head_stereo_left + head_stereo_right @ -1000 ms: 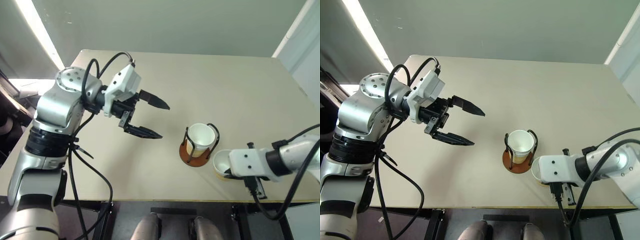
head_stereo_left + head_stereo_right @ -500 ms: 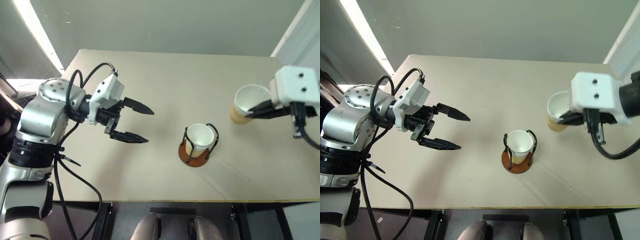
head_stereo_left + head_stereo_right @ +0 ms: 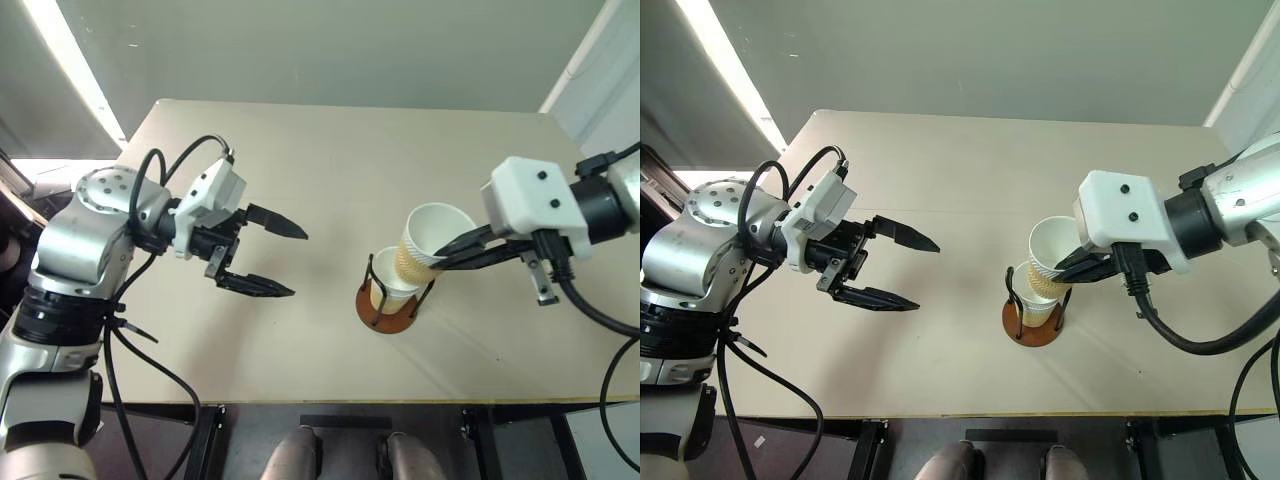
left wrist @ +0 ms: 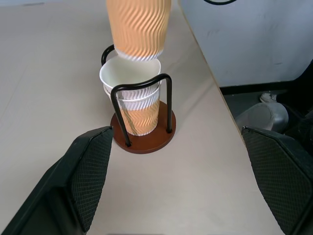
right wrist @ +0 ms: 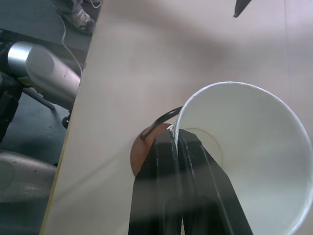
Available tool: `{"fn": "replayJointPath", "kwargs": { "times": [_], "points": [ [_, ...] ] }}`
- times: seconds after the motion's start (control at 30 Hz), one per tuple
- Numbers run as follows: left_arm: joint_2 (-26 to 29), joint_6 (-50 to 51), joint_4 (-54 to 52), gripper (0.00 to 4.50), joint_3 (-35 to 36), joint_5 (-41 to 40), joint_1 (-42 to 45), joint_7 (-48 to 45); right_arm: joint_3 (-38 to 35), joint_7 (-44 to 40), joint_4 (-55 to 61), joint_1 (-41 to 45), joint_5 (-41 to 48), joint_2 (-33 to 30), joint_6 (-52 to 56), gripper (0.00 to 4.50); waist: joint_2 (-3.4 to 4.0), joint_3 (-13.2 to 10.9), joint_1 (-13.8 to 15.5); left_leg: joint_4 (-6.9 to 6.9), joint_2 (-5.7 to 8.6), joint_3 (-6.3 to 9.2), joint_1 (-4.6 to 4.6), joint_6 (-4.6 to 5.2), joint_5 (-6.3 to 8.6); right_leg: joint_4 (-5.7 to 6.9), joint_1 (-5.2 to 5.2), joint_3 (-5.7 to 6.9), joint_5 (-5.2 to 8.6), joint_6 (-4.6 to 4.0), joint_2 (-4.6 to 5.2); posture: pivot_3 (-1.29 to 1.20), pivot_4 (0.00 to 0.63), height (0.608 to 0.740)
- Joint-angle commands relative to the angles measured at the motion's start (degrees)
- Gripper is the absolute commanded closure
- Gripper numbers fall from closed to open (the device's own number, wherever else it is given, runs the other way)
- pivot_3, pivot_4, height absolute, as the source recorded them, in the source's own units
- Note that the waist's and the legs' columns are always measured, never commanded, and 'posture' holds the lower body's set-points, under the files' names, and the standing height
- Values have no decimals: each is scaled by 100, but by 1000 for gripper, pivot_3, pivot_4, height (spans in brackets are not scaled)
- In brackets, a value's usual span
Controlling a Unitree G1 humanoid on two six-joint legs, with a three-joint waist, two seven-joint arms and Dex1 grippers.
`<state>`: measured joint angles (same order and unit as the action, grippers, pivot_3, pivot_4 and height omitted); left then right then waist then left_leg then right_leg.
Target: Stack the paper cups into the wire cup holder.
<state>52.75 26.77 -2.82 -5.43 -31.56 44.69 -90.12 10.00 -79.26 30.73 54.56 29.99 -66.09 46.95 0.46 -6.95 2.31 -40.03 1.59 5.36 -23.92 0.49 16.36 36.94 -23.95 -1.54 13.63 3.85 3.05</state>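
My right gripper is shut on the rim of a tan-yellow paper cup. It holds the cup tilted just above the wire cup holder. From the right wrist, the fingers pinch the white rim, with the cup's white inside beside them. The holder's black wire loops rise from a reddish-brown base. Nested cups stand inside it, two rims showing. The held cup's bottom hangs just over them. My left gripper is open and holds nothing, a good way left of the holder.
The beige table has its front edge close below the holder. A pale wall panel stands at the far right corner.
The right gripper lifted the cup from beside the holder near the front edge, swung it up and out to the right, then brought it left over the holder. The left gripper drew back slightly left, still open.
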Motion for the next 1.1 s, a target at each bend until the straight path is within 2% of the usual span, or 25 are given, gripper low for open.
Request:
{"fn": "replayJointPath", "kwargs": {
  "times": [0.03, 0.43, 0.57, 0.73, 0.87, 0.9, 1.1],
  "points": [
    [104, 44, -247, 0, 176, -101, 58, -93, 55, 61, -60, -12, -272, 29, -294, 4481, 0, 0, 0, 0, 0, 0, -1, 0, 0, -1, 0, 0, 0, 0, 0, 0, 150, 740],
    [74, 127, -330, 0, 176, -102, 36, 28, 626, -28, -246, 86, -705, 438, -435, 4481, 0, 0, -3, 2, 0, 0, -1, 0, 0, -2, -1, 0, 0, 0, 0, 0, 150, 740],
    [36, 155, -305, 0, 137, -98, 64, 45, 683, 72, -290, 148, -777, 595, -372, 3566, 0, 0, -3, 2, 0, 0, -1, 0, 0, -2, 0, 0, 0, 0, 0, 0, 150, 740],
    [11, 152, -295, 0, 141, -92, 57, 64, 595, 190, -484, 412, -838, 796, -245, 1701, 0, 0, -12, 2, 0, 0, -1, 0, 0, -1, -1, 0, 0, -1, 0, 0, 150, 740],
    [3, 217, -352, 0, 208, -130, 14, 175, 269, 505, -1064, 683, -912, 929, -292, 214, 0, 0, -13, 3, 0, 0, -1, 0, 0, -3, -1, 0, 0, -1, 0, 0, 150, 740],
    [3, 265, -378, 0, 237, -151, -6, 232, 122, 654, -1249, 698, -875, 990, -242, 46, 0, 0, -13, 3, 0, 0, -1, 0, 0, -2, -1, 0, 0, -1, 0, 0, 150, 740],
    [42, 468, -444, 0, 384, -73, -230, 724, -579, 1387, -1878, 63, -839, 1161, -245, 46, 0, 0, -9, 8, 1, 1, -2, -1, 0, -6, -1, 1, 0, -2, 0, 0, 150, 740]
  ]
}}
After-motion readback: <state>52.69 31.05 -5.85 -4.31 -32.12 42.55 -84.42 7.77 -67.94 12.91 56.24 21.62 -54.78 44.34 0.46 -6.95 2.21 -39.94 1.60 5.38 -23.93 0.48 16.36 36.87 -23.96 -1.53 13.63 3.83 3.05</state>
